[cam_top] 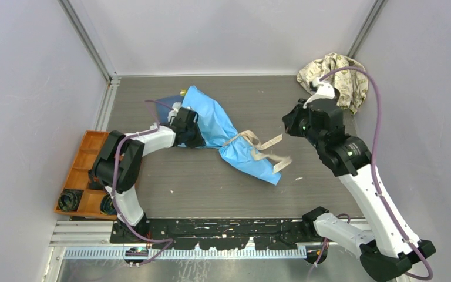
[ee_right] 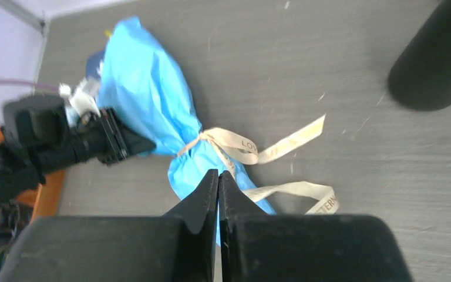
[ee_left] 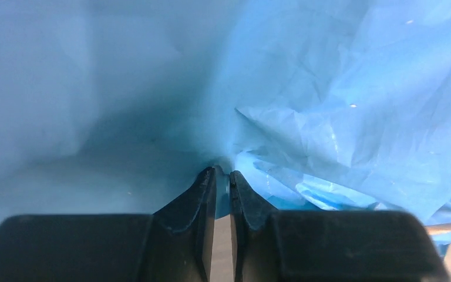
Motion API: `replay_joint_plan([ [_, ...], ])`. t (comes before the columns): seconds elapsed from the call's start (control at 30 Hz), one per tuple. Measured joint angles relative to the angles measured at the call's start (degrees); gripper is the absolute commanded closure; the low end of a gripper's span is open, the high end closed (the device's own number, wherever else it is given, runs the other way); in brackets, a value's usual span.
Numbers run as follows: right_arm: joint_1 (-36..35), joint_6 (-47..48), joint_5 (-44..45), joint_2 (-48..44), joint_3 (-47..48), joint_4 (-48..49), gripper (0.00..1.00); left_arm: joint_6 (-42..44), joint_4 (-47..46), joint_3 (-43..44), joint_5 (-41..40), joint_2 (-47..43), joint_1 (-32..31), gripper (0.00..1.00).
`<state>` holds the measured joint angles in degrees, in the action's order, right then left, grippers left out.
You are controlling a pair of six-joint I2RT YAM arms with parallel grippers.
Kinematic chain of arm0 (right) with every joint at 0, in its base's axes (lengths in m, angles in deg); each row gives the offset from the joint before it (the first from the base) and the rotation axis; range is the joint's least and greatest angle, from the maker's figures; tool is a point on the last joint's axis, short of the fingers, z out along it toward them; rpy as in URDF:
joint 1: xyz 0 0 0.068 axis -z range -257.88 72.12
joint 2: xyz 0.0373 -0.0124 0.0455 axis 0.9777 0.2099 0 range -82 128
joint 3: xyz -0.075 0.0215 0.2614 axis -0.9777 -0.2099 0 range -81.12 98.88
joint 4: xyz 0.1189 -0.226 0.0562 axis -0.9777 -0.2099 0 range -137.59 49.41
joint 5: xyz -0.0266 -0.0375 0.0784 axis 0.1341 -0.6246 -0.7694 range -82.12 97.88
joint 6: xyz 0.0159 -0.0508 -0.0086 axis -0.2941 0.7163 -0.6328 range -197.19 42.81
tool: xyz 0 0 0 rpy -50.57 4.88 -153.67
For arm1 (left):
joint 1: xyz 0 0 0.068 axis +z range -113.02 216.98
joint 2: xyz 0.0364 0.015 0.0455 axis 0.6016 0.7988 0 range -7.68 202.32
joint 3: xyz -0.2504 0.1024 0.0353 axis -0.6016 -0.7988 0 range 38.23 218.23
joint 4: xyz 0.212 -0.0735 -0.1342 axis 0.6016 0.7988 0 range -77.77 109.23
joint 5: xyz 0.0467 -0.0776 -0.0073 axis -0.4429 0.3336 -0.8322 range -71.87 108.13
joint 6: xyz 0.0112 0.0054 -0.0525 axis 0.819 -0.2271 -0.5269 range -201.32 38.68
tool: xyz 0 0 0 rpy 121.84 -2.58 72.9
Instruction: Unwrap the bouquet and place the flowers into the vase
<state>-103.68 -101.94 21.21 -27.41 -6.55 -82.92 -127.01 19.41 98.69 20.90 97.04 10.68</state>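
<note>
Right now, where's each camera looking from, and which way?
Top: up high behind left arm and right arm, both showing, looking down on table and bouquet.
Left wrist: right against the bouquet's paper; left gripper pinches it.
Right wrist: above the table, facing bouquet, ribbon and vase; shut right gripper shows.
Shared: top and right wrist both see the left gripper at the bouquet.

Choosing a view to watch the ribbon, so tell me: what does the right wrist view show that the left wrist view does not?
Only the right wrist: the black vase, the table and the shut right tool. Only the left wrist: a close look at the left tool pinching a fold of paper. Both: the bouquet's blue paper and the cream ribbon tied round it.
</note>
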Motion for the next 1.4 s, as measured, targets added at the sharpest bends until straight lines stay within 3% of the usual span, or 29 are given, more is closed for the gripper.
replay_joint_plan([
  [0.07, 0.0, -1.2, -3.1, 0.3, -3.1, 0.5, 0.80, 0.1, 3.1, -0.1, -0.2, -1.8, -0.2, 0.83],
  [0.13, 0.0, -2.1, -5.1, 0.9, -6.5, 0.9, 0.60, 0.1, 5.1, 0.1, 0.0, -3.7, -1.0, 0.83],
  [0.17, 0.0, -2.5, -5.4, 1.1, -7.8, 0.9, 0.58, 0.0, 5.7, 0.5, 0.4, -4.5, -1.7, 0.83],
  [0.33, 0.0, -2.6, -5.3, 5.6, -11.6, 1.9, 0.58, -0.8, 5.9, 3.7, 3.0, -4.9, -5.7, 0.83],
  [0.73, -0.7, -6.5, -8.8, 31.4, -18.5, 13.2, 0.65, -3.7, 4.6, 5.6, 5.9, -0.7, -8.0, 0.84],
  [0.97, -11.7, -8.5, -8.0, 34.4, -18.9, 16.7, 0.64, -3.8, 6.2, 3.9, 5.8, -0.7, -7.3, 0.84],
  [1.13, -20.6, -10.3, -7.7, 39.2, -16.9, 18.4, 0.64, -3.8, 11.1, 2.4, 5.1, -8.7, -7.1, 0.83],
  [1.3, -22.8, -11.8, -7.5, 42.9, -15.0, 19.2, 0.64, -4.7, 13.3, -2.1, 4.3, -24.2, -7.3, 0.81],
  [1.4, -23.4, -12.3, -7.3, 44.2, -13.4, 19.3, 0.64, -5.1, 12.9, -5.0, 4.4, -29.0, -7.4, 0.81],
])
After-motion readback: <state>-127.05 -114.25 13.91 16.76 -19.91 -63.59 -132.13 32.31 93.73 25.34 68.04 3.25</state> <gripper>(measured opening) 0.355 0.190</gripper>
